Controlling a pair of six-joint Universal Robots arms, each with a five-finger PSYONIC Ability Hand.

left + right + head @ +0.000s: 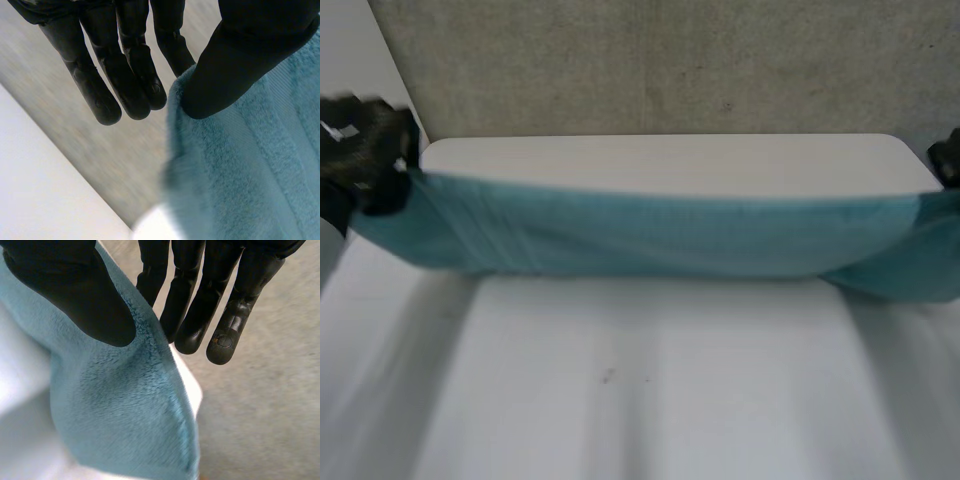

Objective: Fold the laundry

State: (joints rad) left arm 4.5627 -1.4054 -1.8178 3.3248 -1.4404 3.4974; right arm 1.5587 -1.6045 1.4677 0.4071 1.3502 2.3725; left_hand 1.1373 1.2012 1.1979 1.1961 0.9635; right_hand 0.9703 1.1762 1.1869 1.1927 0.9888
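Pinches one towel (650, 235) corner with left hand (365, 150), thumb against straight fingers (135, 85), raised far left. Mirrors it with right hand (947, 158) far right, arms spread wide.

Worktop (670, 165): white, matte, rounded far corners, far edge running straight across the head view. Beyond it lies the grey-beige speckled floor (670, 60), lower than the worktop. A paler wall strip (355, 70) lies beside the floor. Small dark speck (608, 376) on the worktop's near part.
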